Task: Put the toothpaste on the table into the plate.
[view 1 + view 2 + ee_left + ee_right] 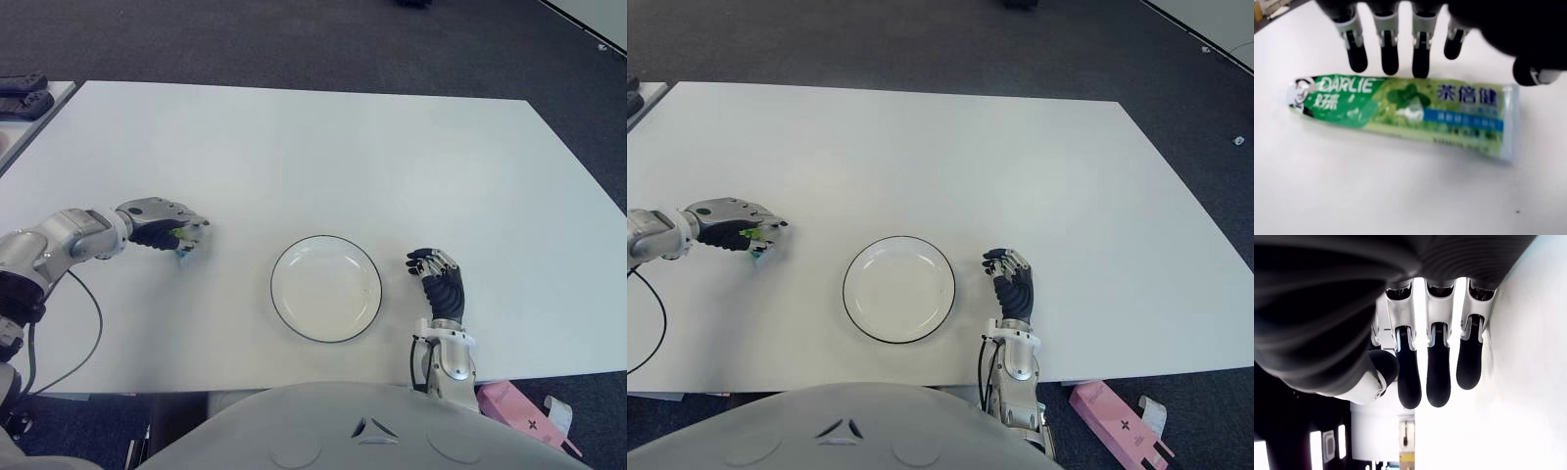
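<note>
Left eye view is filled mostly by the white table (313, 147), on which a round white plate (326, 288) with a dark rim is set near the front edge, empty. The left hand (165, 225) is seen well to the left of the plate, poised directly over the Darlie toothpaste tube (1400, 113); in the left wrist view the tube lies flat on the table and the fingertips (1388, 61) are held straight above its upper edge, with the thumb off near the crimped end, so the hand is spread and nothing is gripped yet. The right hand (439, 282) is shown just to the right of the plate, fingers loosely curled and holding nothing. The tube is judged to be light, soft and squeezable, with a glossy skin that could slide under the fingers; a pinch across its width near the middle, where the body is fuller, is judged the most secure hold.
</note>
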You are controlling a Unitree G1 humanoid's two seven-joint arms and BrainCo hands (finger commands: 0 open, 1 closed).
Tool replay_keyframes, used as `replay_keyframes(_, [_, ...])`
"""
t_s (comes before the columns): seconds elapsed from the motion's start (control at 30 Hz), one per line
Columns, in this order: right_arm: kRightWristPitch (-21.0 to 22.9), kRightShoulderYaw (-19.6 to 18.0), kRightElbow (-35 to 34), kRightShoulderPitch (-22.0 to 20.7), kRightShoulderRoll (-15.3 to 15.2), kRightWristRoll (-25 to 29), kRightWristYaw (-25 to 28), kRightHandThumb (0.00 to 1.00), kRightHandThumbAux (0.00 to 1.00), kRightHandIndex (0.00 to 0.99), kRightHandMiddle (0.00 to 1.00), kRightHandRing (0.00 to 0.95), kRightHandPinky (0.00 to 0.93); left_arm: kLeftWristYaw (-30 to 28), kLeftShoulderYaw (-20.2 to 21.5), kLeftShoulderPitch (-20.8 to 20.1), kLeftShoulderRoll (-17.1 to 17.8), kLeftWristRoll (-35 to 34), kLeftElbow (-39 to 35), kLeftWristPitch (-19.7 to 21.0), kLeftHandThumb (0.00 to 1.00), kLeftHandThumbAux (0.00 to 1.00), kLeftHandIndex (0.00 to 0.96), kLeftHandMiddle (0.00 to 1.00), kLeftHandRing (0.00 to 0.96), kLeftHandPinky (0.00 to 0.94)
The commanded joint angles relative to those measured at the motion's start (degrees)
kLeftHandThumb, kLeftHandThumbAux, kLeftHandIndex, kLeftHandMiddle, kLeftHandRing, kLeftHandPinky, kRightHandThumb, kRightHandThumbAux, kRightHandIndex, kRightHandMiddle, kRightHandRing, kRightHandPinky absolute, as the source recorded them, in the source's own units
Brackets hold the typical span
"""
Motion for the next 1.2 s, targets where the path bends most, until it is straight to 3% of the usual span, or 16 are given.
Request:
replay_keyframes(0.03, [0.67, 0.07, 0.18, -0.12, 0.03, -0.42, -0.28, 0.709, 0.728, 0.428, 0.48, 0.477, 0.467, 5.53, -3.62, 0.1, -2.72, 5.61, 4.5, 0.59, 0.489, 0.071, 0.0, 0.145, 0.115, 0.133])
replay_keyframes(0.3, [-0.52, -0.25, 1.4, -0.27, -0.25, -0.96, -0.61, 0.71, 0.728, 0.428, 0.488, 0.491, 0.492, 15.38, -9.7, -3.09, -5.77, 13.11, 12.47, 3.5, 0.482, 0.083, 0.0, 0.1, 0.071, 0.101])
replay_keyframes(0.93, [0.55, -0.44, -0.05, 1.01, 0.33, 0.23, -0.4, 0.711, 0.729, 0.429, 0.493, 0.493, 0.488, 27.06, -20.65, -9.04, -12.99, 17.91, 28.32, 10.01, 0.442, 0.131, 0.0, 0.004, 0.0, 0.022])
replay_keyframes(1.2, [1.65, -0.75, -0.87, 1.26, 0.53, 0.37, -0.69, 0.711, 0.728, 0.428, 0.489, 0.486, 0.472, 29.54, -24.23, -10.91, -13.69, 17.84, 31.84, 11.68, 0.417, 0.168, 0.0, 0.0, 0.0, 0.012])
